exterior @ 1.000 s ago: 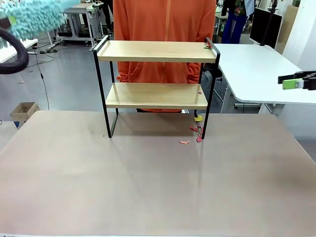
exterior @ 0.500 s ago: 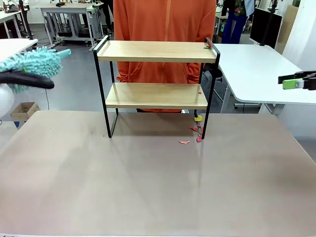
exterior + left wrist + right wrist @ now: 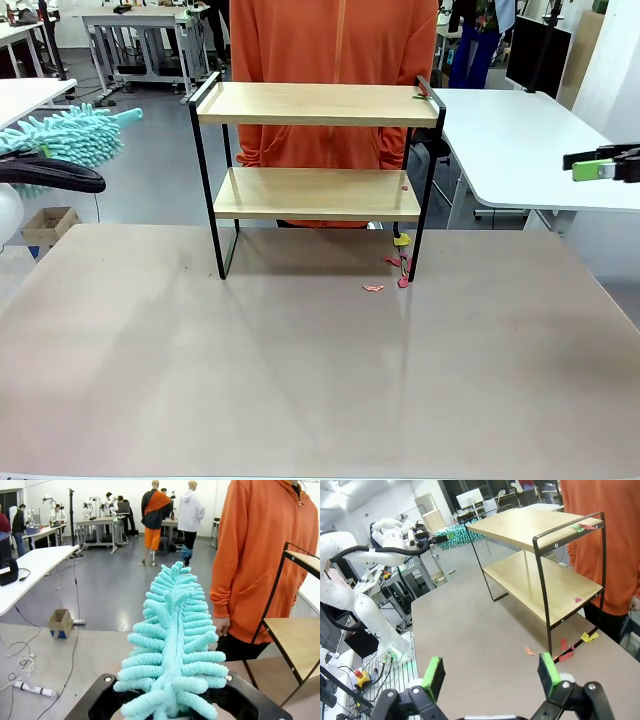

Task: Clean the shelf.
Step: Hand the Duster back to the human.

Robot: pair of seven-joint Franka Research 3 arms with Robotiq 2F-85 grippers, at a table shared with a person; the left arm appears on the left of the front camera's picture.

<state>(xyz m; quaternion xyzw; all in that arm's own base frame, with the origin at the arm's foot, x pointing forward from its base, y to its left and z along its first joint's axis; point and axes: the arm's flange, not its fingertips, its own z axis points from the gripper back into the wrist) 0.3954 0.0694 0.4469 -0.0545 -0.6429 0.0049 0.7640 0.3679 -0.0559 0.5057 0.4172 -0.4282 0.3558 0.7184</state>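
Observation:
The shelf (image 3: 318, 150) stands at the table's far middle, two light boards in a black frame. Small red scraps lie at the right end of its top board (image 3: 424, 94), on the lower board (image 3: 404, 186) and on the table by its right leg (image 3: 392, 264). A fluffy teal duster (image 3: 65, 138) hangs level at the far left, pointing toward the shelf and well clear of it. My left gripper (image 3: 167, 692) is shut on the duster (image 3: 172, 645) at its base. My right gripper (image 3: 491, 676) stands open and holds nothing, off the table's right side (image 3: 600, 165).
A person in an orange top (image 3: 335, 40) stands right behind the shelf, one hand hanging by it (image 3: 221, 626). A white table (image 3: 520, 140) lies at the right rear, another (image 3: 25, 95) at the left. The brown table (image 3: 300, 370) is bare in front of the shelf.
The duster has come down from the top left corner to a lower, level pose at the left edge. The right gripper and the shelf have not moved.

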